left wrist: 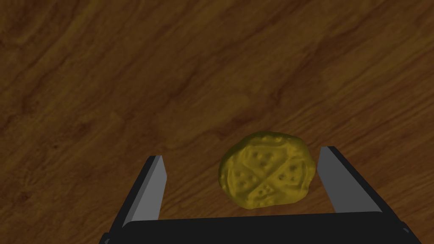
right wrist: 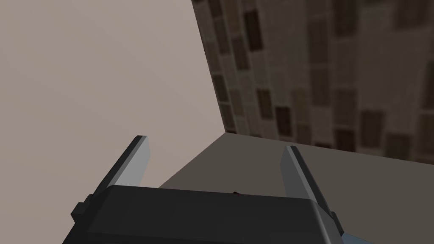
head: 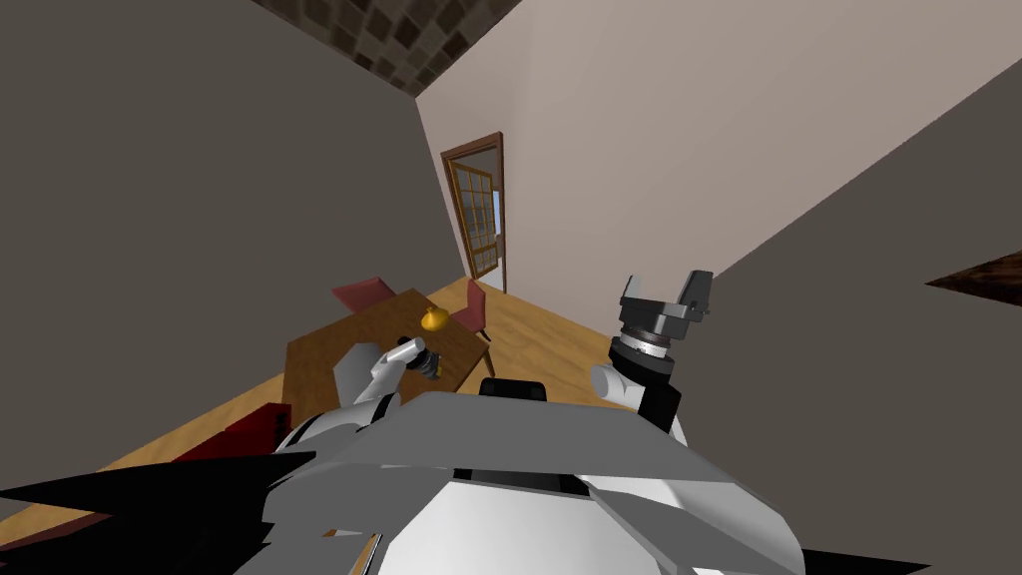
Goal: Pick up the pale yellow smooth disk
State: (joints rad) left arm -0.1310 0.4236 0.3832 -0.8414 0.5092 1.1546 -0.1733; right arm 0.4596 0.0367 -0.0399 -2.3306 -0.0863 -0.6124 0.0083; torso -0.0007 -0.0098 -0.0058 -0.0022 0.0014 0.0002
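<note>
A dull yellow round disk [left wrist: 268,170] with raised wedge lines and dots lies flat on the brown wooden table [left wrist: 127,76]. My left gripper [left wrist: 241,153] is open and low over the table. The disk sits between its fingers, close to one finger [left wrist: 339,178] and well apart from the other [left wrist: 152,186]; neither touches it. In the head view a yellow thing [head: 432,319] rests on the table [head: 329,364] just beyond my left gripper [head: 430,365]. My right gripper [head: 667,289] is raised at the right, open and holding nothing, as its wrist view [right wrist: 216,148] also shows.
Two red chairs [head: 364,292] [head: 473,307] stand at the table's far side, and a dark red one [head: 261,427] is near me at the left. A glazed wooden door [head: 479,215] is in the far wall. A pale beige wall rises ahead and to the right.
</note>
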